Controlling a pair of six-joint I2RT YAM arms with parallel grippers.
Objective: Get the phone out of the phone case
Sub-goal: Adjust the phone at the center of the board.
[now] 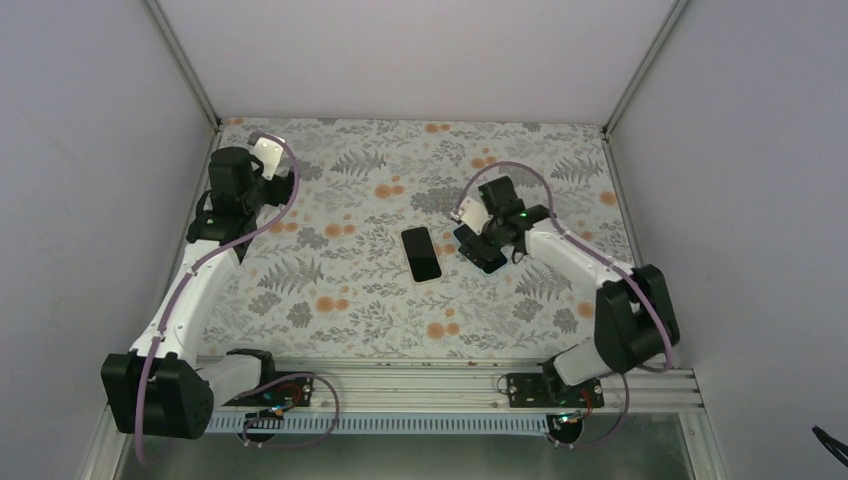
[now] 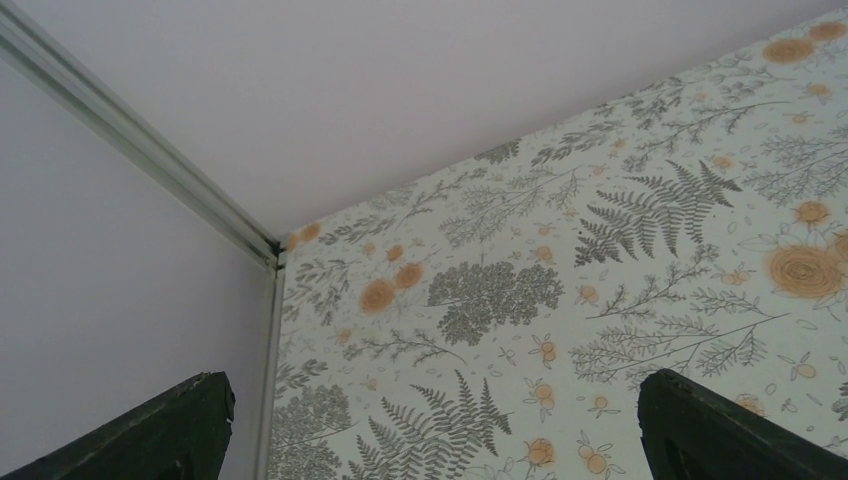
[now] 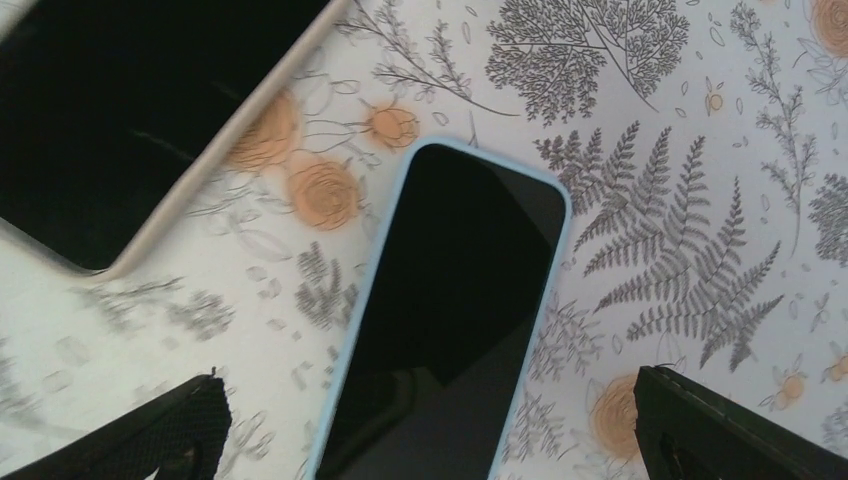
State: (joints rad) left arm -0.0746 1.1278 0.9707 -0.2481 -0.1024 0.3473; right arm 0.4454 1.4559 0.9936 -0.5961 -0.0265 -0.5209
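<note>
A phone in a light-blue case (image 3: 450,310) lies flat on the floral table, screen up. In the top view only its two ends show from under the right wrist. My right gripper (image 3: 430,400) is open and hovers just above it, with one finger on each side of the case and touching nothing; it also shows in the top view (image 1: 480,240). My left gripper (image 2: 435,400) is open and empty over bare table near the back left corner, and it shows at the far left of the top view (image 1: 237,170).
A second black-screened phone with a cream edge (image 1: 421,254) lies just left of the cased one, also in the right wrist view (image 3: 130,120). Grey walls enclose the table, and a metal corner post (image 2: 140,150) stands close to the left gripper.
</note>
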